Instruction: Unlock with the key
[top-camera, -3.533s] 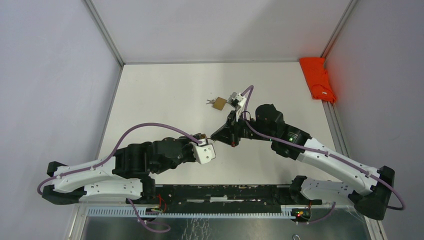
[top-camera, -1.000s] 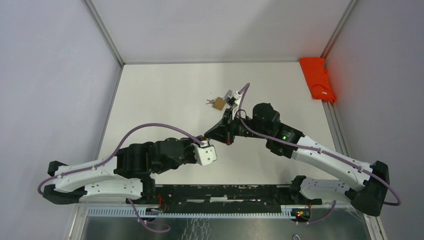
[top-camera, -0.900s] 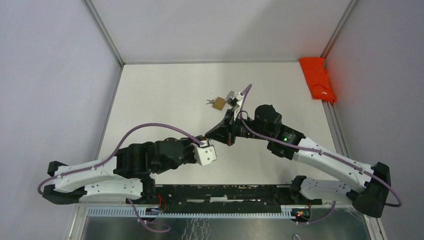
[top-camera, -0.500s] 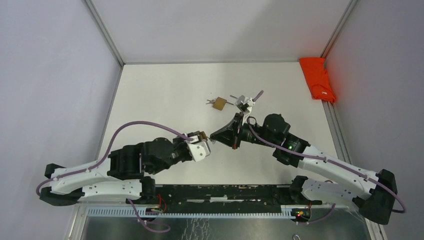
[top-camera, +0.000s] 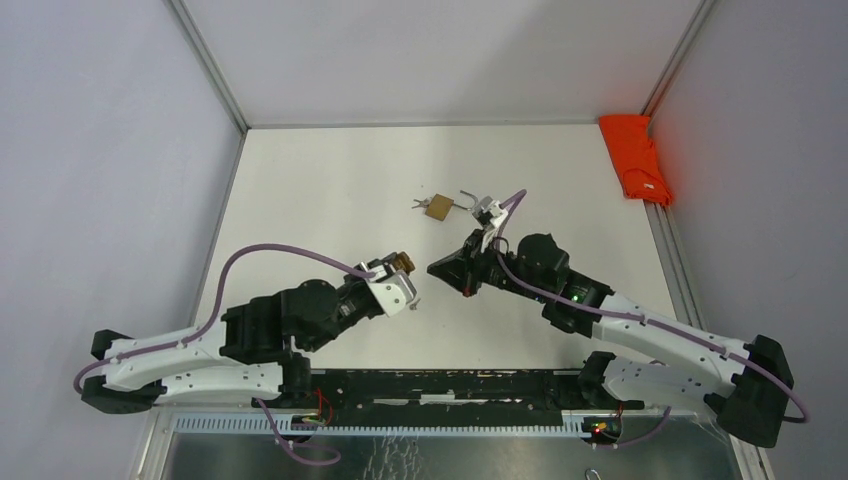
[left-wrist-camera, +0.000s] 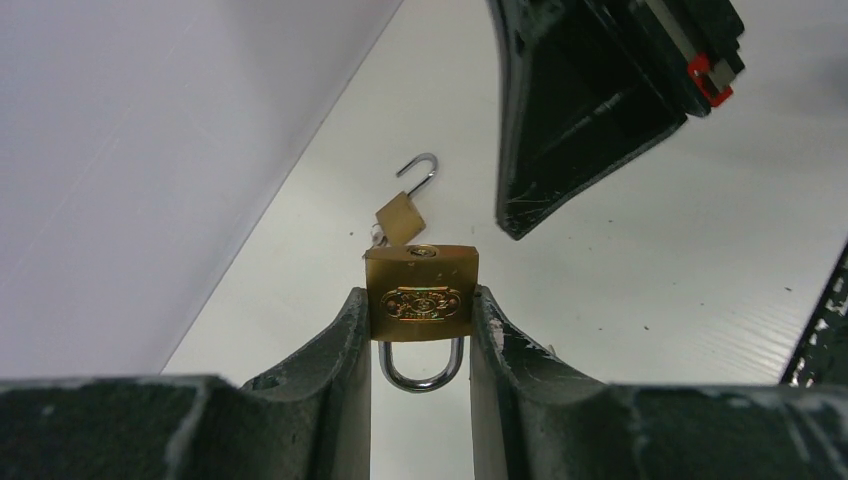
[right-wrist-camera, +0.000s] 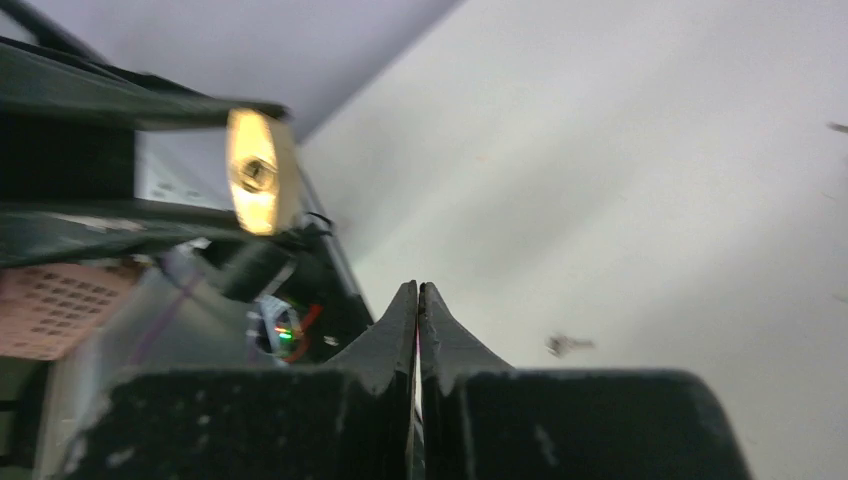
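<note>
A white table (top-camera: 320, 190) has two black-and-white robot arms mounted at its near edge. An orange cloth (top-camera: 636, 160) lies at the far right edge. Near the table's middle, the left gripper (left-wrist-camera: 418, 300) is clamped on a brass padlock (left-wrist-camera: 421, 290), with the body at the fingertips and the closed shackle pointing back toward the wrist. The right gripper (right-wrist-camera: 418, 292), fingers pressed together, points at it from just beside. Farther back, a second padlock (top-camera: 437, 208) lies flat, its shackle swung open, with a small key (top-camera: 418, 204) at its left end.
</note>
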